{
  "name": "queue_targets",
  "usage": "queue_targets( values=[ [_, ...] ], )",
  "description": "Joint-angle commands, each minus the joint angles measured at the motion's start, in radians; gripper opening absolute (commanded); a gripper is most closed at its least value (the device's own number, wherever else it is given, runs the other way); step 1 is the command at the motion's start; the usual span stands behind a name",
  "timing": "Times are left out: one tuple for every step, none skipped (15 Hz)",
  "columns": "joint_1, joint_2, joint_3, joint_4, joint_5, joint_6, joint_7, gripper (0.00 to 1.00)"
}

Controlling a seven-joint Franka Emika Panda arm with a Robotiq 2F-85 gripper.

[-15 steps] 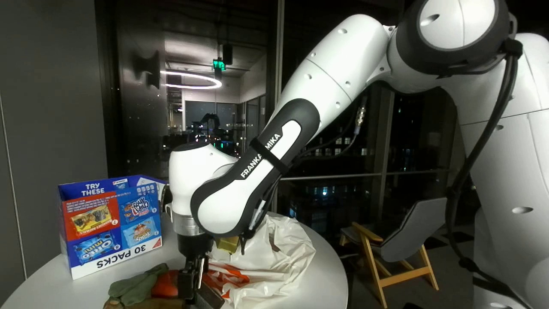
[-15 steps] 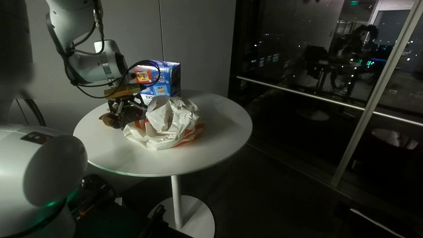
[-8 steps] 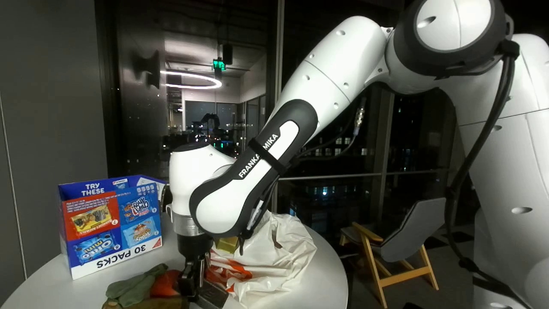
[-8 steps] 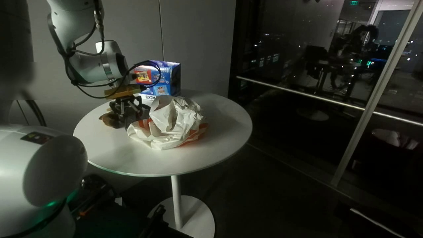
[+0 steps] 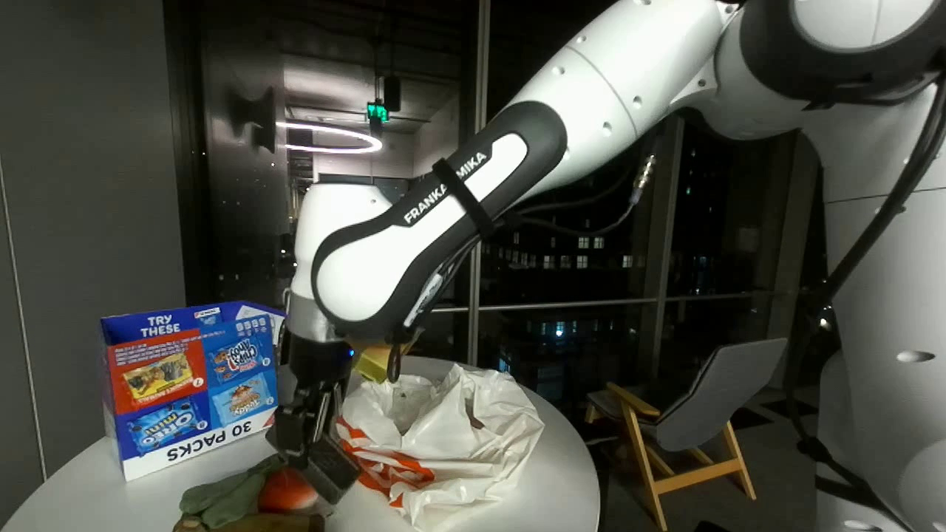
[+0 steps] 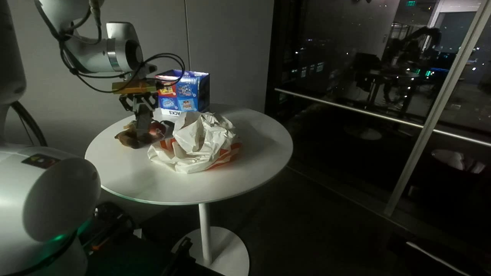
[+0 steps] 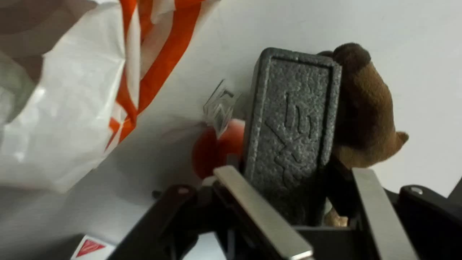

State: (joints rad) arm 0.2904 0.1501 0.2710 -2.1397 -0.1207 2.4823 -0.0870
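The gripper [image 7: 293,177] pinches one dark grey speckled rectangular block [image 7: 294,115] with carved marks; its near end vanishes in shadow between the fingers [image 7: 265,213]. The block hangs tilted over one round white table [image 6: 153,176], partly hiding one brown plush toy [image 7: 371,112] in the wrist view; whether the two touch is hard to tell. One red rounded object [image 5: 284,489], half covered, and one olive-green soft piece [image 5: 225,499] lie by the toy. Near them sits one crumpled white plastic bag with orange stripes [image 5: 480,428], its contents unclear. In an exterior view the white arm [image 5: 599,89] slopes down, wrist lowermost, its upper joints cut off. Farther off stand one blue cardboard snack box [image 6: 188,90] and one grey wooden-framed chair [image 5: 687,406].
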Motion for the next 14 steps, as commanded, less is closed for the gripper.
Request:
queue_targets(
  values=[
    [-0.009, -0.127, -0.040, -0.022, -0.118, -0.002, 0.100, 0.33],
    [-0.016, -0.143, -0.053, -0.019, -0.187, 0.001, 0.138, 0.33],
    [-0.026, -0.150, -0.061, -0.013, -0.243, 0.006, 0.161, 0.33],
    [-0.038, -0.151, -0.069, -0.004, -0.300, 0.013, 0.193, 0.33],
    [-0.049, -0.151, -0.076, 0.005, -0.361, 0.010, 0.231, 0.33],
    [-0.059, -0.144, -0.082, 0.017, -0.401, 0.002, 0.253, 0.33],
    [-0.069, -0.138, -0.087, 0.026, -0.449, -0.005, 0.292, 0.33],
    [-0.078, -0.127, -0.093, 0.030, -0.462, -0.001, 0.302, 0.33],
    [-0.085, -0.112, -0.098, 0.032, -0.454, 0.000, 0.302, 0.33],
    [-0.091, -0.101, -0.102, 0.031, -0.449, 0.001, 0.304, 0.33],
    [-0.095, -0.084, -0.106, 0.030, -0.441, 0.007, 0.299, 0.33],
    [-0.099, -0.072, -0.111, 0.028, -0.443, 0.013, 0.297, 0.33],
    [-0.101, -0.055, -0.118, 0.031, -0.454, 0.010, 0.301, 0.33],
    [-0.102, -0.038, -0.124, 0.036, -0.449, 0.006, 0.300, 0.33]
  ],
)
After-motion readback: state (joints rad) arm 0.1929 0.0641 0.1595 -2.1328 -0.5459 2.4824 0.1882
